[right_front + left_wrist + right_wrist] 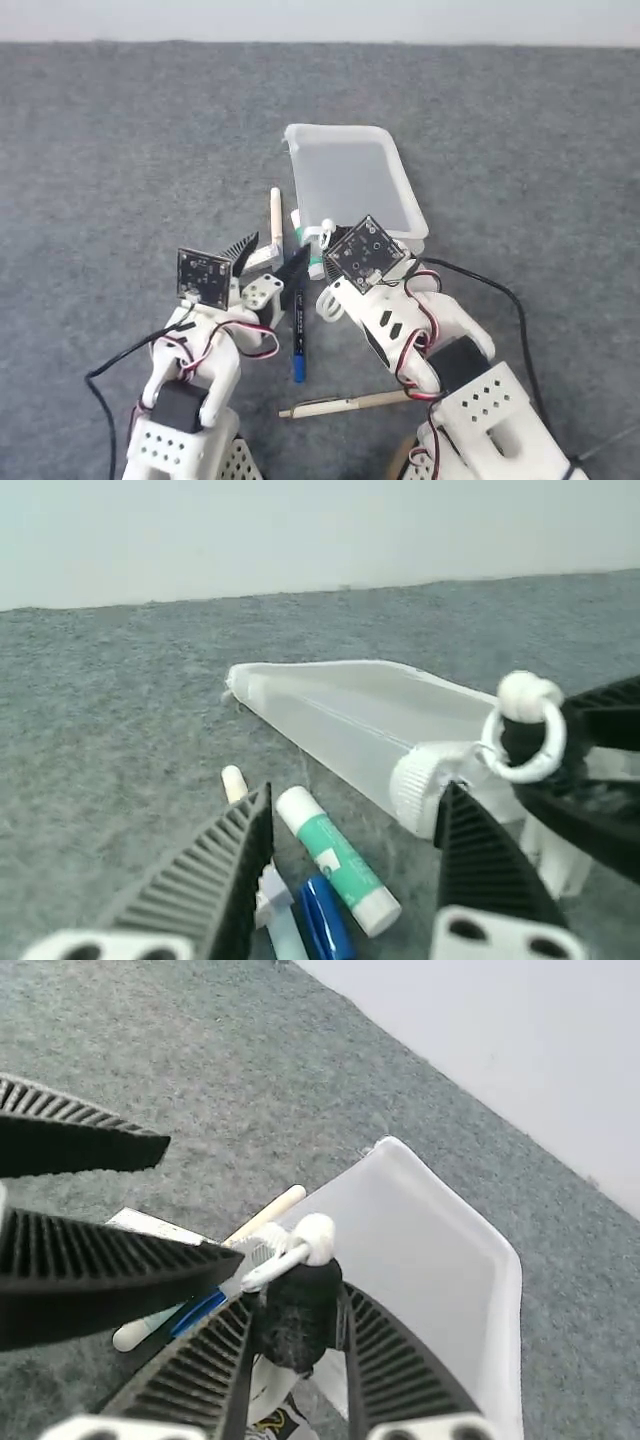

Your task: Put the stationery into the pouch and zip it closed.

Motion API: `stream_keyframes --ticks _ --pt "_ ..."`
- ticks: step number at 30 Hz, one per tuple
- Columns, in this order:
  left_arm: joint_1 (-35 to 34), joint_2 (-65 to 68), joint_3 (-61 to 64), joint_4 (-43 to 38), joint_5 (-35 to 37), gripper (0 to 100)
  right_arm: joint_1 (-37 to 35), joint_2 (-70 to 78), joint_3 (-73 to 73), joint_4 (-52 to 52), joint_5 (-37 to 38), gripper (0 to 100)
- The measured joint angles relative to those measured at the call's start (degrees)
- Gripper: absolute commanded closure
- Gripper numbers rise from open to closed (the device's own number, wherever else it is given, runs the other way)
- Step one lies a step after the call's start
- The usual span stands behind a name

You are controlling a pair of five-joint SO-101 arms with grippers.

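Observation:
The translucent white pouch (350,180) lies flat in the middle of the table, also seen as pouch (360,715) and pouch (430,1260). My right gripper (295,1360) is shut on a dark zip pull (295,1315) with a white ring (290,1250) at the pouch's near corner. My left gripper (345,880) stands open just above a green-and-white glue stick (335,865) and a blue pen (322,930). In the high view the left gripper (270,262) and right gripper (318,255) sit close together at the pouch's near edge.
A cream stick (277,222) lies left of the pouch. The blue pen (298,335) runs between the two arms, and a beige pen (345,403) lies crosswise near the arm bases. Grey carpet-like tabletop (120,150) surrounds everything.

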State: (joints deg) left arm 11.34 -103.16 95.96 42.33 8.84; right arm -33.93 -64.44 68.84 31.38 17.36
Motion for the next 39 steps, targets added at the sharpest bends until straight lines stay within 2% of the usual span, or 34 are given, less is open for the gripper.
stream_keyframes --ticks 3,19,28,39 --pt "0.79 0.00 -1.41 2.11 0.00 75 0.00 0.00 0.00 0.00 0.00 99.2" --pt "0.88 0.35 -3.69 2.29 0.00 76 0.00 0.00 0.00 0.00 0.00 99.2" --pt "0.88 23.38 -15.65 2.20 0.44 75 0.00 0.00 0.00 0.00 0.00 99.2" --pt "-0.53 47.30 -22.24 -6.86 1.05 76 0.00 0.00 0.00 0.18 0.00 99.2"
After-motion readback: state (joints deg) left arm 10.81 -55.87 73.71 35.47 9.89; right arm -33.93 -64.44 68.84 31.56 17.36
